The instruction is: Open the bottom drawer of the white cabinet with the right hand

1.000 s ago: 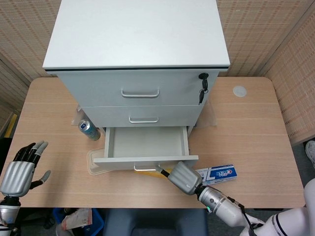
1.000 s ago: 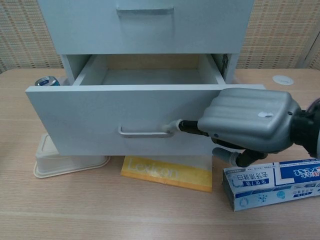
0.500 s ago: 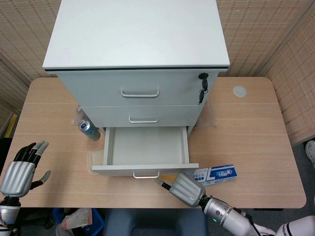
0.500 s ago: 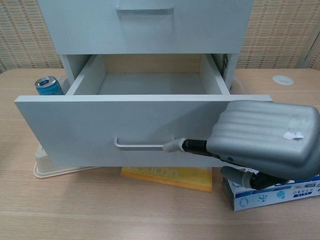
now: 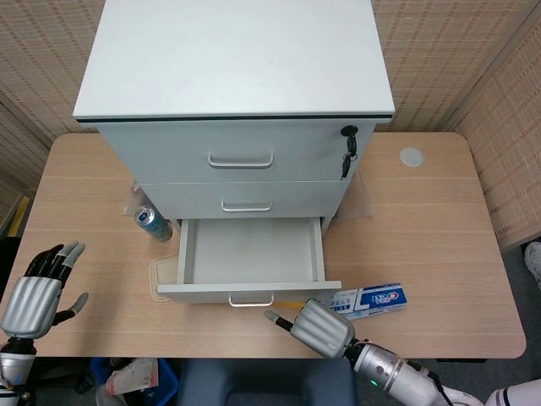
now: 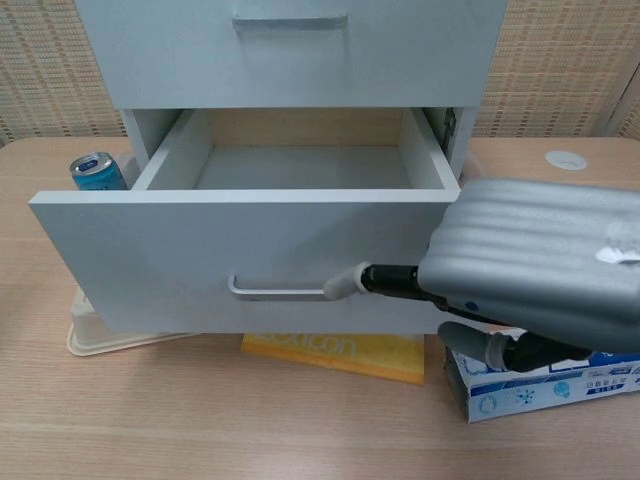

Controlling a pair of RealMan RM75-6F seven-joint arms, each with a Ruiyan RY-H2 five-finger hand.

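Note:
The white cabinet (image 5: pixel 237 59) stands at the back of the table. Its bottom drawer (image 6: pixel 240 250) is pulled well out, and I see an empty inside (image 5: pixel 249 249). The drawer's metal handle (image 5: pixel 251 300) (image 6: pixel 275 292) is free. My right hand (image 5: pixel 323 328) (image 6: pixel 540 265) hovers just in front of the drawer's right end and holds nothing. One finger (image 5: pixel 272 318) points left, a little short of the handle in the head view. My left hand (image 5: pixel 34 296) hangs off the table's front left corner with fingers spread.
A toothpaste box (image 5: pixel 372 299) (image 6: pixel 545 375) lies right of the drawer, under my right hand. A yellow pad (image 6: pixel 335 352) and a plastic lid (image 6: pixel 110 330) lie beneath the drawer front. A blue can (image 5: pixel 154 222) stands left of the cabinet. Keys (image 5: pixel 348 152) hang from the top drawer's lock.
The bottom drawer slid further out. My right hand drew back toward the table's front edge, and its finger came off the handle. The left hand stayed put.

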